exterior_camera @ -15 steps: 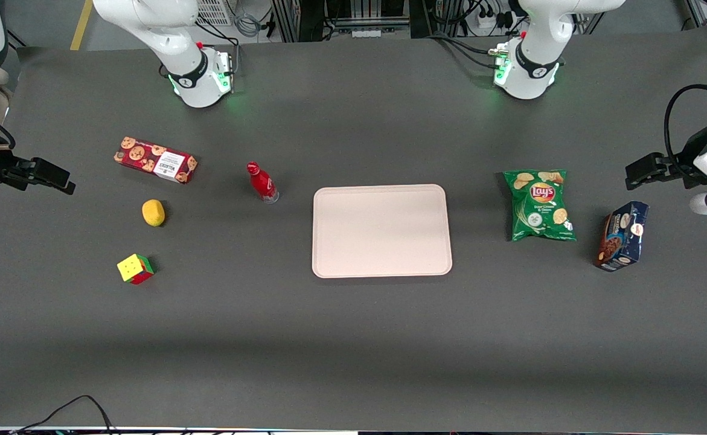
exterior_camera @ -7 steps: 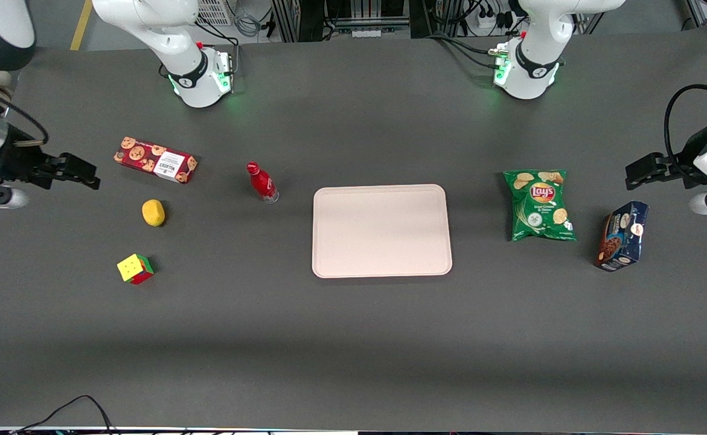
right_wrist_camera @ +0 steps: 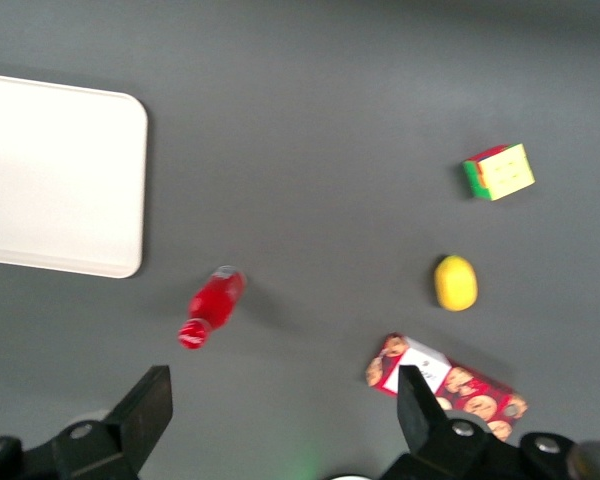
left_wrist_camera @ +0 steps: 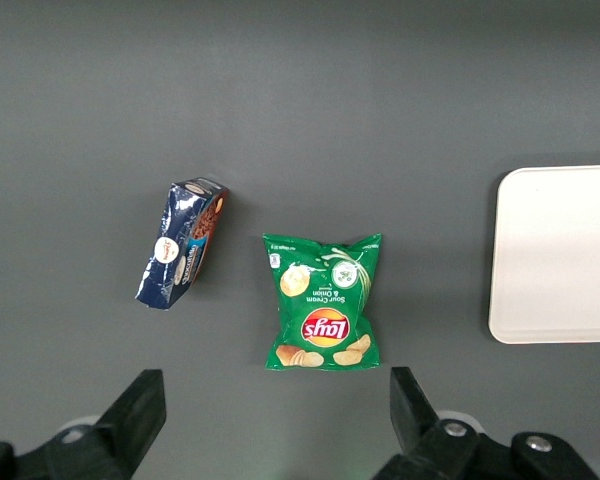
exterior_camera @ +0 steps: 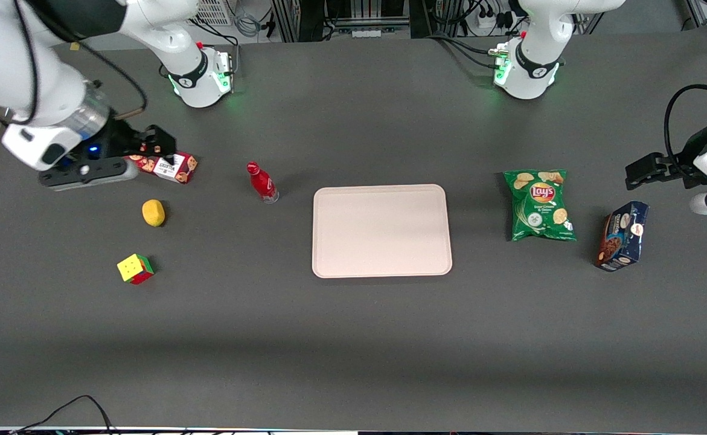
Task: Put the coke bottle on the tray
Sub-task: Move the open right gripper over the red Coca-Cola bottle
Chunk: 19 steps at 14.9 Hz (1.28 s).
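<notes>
Your black two-finger gripper (exterior_camera: 163, 145) hangs above red cookie box (exterior_camera: 169, 167), fingers spread wide, gripping nothing. Small red coke bottle with red cap (exterior_camera: 262, 181) stands upright on dark grey table (exterior_camera: 353, 338), just beside large pale pinkish-beige plastic tray (exterior_camera: 382, 231), not touching it. Right wrist view shows you bottle (right_wrist_camera: 210, 307) between tray (right_wrist_camera: 55, 190) and yellow lemon-shaped object (right_wrist_camera: 456, 282). Multicoloured puzzle cube (exterior_camera: 135, 269) sits nearer front camera. Green chip bag (exterior_camera: 539, 205) and dark blue snack box (exterior_camera: 622, 235) lie toward parked arm's end.

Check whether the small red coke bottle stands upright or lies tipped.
Upright: the small red coke bottle stands on its clear base, cap up, beside the empty pinkish-beige tray.
</notes>
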### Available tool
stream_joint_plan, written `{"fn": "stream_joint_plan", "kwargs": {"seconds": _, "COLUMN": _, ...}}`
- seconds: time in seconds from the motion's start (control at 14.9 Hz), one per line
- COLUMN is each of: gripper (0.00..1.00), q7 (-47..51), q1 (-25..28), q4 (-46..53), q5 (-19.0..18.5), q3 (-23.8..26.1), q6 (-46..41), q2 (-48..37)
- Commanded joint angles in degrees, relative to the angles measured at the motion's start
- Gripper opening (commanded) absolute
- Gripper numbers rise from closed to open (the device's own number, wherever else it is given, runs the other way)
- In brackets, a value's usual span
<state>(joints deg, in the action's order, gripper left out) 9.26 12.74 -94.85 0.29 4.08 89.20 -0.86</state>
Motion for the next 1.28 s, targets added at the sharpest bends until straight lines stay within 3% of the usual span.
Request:
{"fn": "stream_joint_plan", "kwargs": {"seconds": 0.0, "gripper": 1.0, "q7": 5.94, "q1": 4.31, "q4": 0.2, "q5": 2.25, "q3": -0.75, "q6": -1.22, "q2": 0.42}}
{"fn": "stream_joint_plan", "kwargs": {"seconds": 0.27, "gripper": 1.0, "q7": 6.2, "q1": 4.66, "q4": -3.75, "q5": 7.44, "q3": 1.79, "q6": -0.53, "q2": 1.04}}
{"fn": "stream_joint_plan", "kwargs": {"seconds": 0.54, "gripper": 1.0, "q7": 12.7, "q1": 4.57, "q4": -9.45, "q5": 7.53, "q3": 6.1, "q6": 6.48, "q2": 2.79}}
{"fn": "stream_joint_plan", "kwargs": {"seconds": 0.94, "gripper": 1.0, "q7": 11.92, "q1": 4.57, "q4": -28.34, "q5": 7.27, "q3": 7.26, "q6": 26.96, "q2": 0.96}}
{"fn": "stream_joint_plan", "kwargs": {"seconds": 1.21, "gripper": 1.0, "q7": 11.92, "q1": 4.57, "q4": -34.42, "q5": 7.18, "q3": 7.43, "q6": 32.69, "q2": 0.25}}
